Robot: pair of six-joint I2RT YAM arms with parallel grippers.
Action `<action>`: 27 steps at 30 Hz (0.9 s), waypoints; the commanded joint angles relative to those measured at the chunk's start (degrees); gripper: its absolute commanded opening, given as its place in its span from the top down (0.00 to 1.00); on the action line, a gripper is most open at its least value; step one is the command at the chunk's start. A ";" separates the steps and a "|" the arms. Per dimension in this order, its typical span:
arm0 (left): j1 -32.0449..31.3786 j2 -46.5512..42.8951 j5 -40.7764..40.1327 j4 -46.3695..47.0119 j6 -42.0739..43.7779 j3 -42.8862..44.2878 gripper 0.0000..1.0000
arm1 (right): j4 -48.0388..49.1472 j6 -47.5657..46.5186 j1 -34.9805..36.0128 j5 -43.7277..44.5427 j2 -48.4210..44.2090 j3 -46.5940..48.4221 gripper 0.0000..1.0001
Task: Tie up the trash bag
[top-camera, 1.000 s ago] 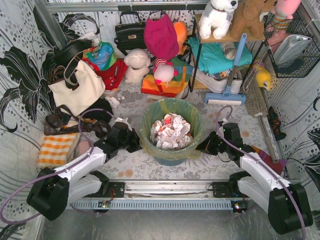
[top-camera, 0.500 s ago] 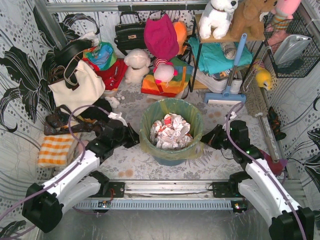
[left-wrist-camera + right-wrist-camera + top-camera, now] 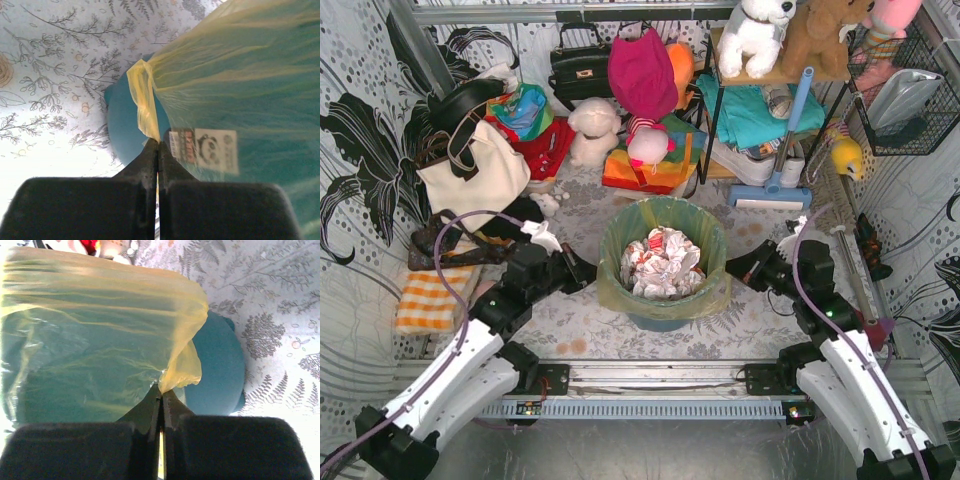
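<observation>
Strips of the trash bag (image 3: 712, 292) sit pinched either side of the bin (image 3: 122, 125), my left jaws and right jaws both clamped on them.

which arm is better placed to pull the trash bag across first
Left, probably: the left pincer is shut on a narrow gathered strip of the trash bag; the right pincer pinches only a looser fold.

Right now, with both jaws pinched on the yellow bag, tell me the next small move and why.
Probably draw both strips up and inward over the crumpled paper. The jaws are shut on strips of the trash bag at opposite sides of the teal bin, and the bag's mouth is open, untied.
</observation>
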 commanded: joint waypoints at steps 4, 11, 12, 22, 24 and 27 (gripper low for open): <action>0.25 -5.64 1.57 1.22 1.49 3.40 1.00 | 2.35 1.68 0.30 -0.33 -1.34 4.96 1.00; 0.25 -9.95 -0.32 2.99 1.30 4.09 1.00 | 1.61 2.35 0.29 2.77 -2.78 6.53 1.00; 0.23 -10.47 -0.75 2.73 1.44 4.35 1.00 | -0.39 2.32 0.30 4.18 -3.03 7.02 1.00; 0.23 -12.17 -2.60 1.69 1.70 4.80 1.00 | -10.35 3.55 0.29 9.25 -6.85 6.54 1.00; 0.27 -12.51 -3.00 1.39 1.74 4.87 1.00 | -11.38 3.55 0.29 9.52 -8.01 6.26 1.00; 0.23 -13.18 -5.35 -0.71 1.83 5.72 1.00 | -13.47 3.74 0.30 10.69 -10.18 6.35 1.00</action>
